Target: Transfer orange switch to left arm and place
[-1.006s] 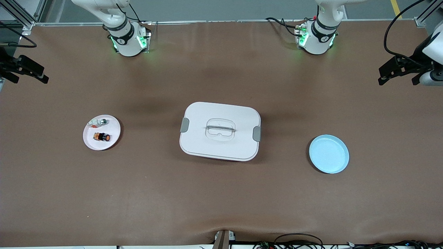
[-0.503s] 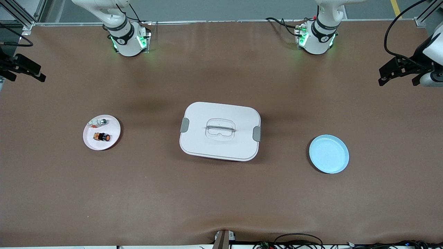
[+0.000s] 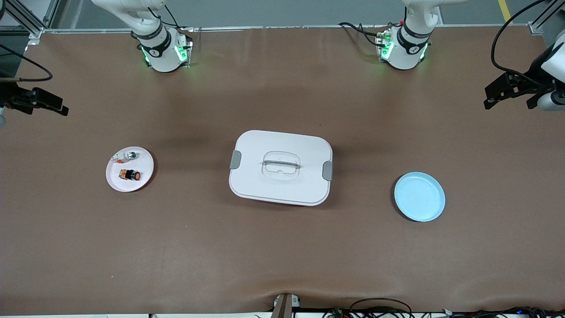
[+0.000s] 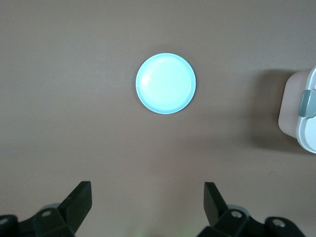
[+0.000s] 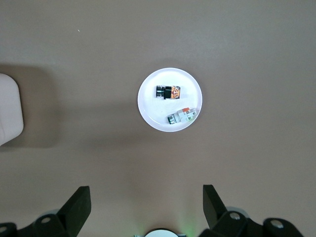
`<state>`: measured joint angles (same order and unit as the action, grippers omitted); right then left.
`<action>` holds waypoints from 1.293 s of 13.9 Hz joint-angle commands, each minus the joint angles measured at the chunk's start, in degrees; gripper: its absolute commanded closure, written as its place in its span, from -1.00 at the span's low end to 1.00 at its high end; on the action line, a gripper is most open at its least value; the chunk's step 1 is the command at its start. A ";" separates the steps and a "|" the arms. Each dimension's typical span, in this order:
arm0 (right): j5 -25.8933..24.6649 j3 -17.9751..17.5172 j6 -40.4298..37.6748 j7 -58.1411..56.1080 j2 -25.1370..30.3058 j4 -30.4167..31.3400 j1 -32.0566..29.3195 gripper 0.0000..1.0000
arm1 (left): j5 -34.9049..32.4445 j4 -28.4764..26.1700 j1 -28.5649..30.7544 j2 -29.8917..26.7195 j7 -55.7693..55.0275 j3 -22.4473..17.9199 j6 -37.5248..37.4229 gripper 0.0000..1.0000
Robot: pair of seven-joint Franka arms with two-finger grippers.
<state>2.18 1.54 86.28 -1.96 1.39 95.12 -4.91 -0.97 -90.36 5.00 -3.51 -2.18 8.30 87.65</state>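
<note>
The orange switch (image 3: 130,175) lies on its side on a small white plate (image 3: 140,180) toward the right arm's end of the table. It also shows in the right wrist view (image 5: 168,92). The white box (image 3: 280,167) stands shut mid-table. My right gripper (image 3: 53,105) is open and empty, high over the table's edge at that end. In its wrist view the right gripper (image 5: 146,205) is well apart from the plate (image 5: 153,106). My left gripper (image 3: 507,99) is open and empty, high over the table's left-arm end, and also shows in its wrist view (image 4: 147,202).
A small whitish piece (image 3: 129,155) lies on the same white plate beside the switch. A light blue plate (image 3: 419,196) lies empty toward the left arm's end and also shows in the left wrist view (image 4: 166,83). The box's edge (image 4: 301,111) shows there too.
My right gripper has shifted a little inward over the table and turned. My left gripper has barely moved. Switch, plates and box have not moved.
</note>
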 commanded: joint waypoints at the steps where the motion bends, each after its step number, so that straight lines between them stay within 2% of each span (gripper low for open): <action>1: -0.16 -0.48 -0.85 -0.85 -5.41 -4.13 -0.89 -1.00 | 0.88 1.16 0.45 0.25 0.60 0.13 -1.08 -1.00; 5: -0.25 -0.40 -0.50 -0.85 -9.73 -5.56 -1.15 -1.00 | 0.88 1.16 0.36 0.25 0.68 0.22 -1.16 -1.00; 8: -0.86 -0.40 3.08 -0.85 -12.63 -4.51 -2.38 -1.00 | 0.88 1.07 0.36 0.25 0.60 0.31 -1.34 -1.00; 12: -0.60 -0.40 12.22 -0.67 -13.08 2.95 -3.00 -1.00 | 0.88 1.16 0.36 0.08 0.51 0.57 -1.34 -1.00; 18: 0.10 -0.48 29.61 -0.67 -11.94 17.98 -2.91 -1.00 | 0.97 1.07 0.36 0.08 0.51 0.57 -2.66 -1.00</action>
<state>1.90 1.53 111.21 -2.19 -12.68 107.74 -7.33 -0.97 -90.24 4.99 -3.50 -2.18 8.63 86.19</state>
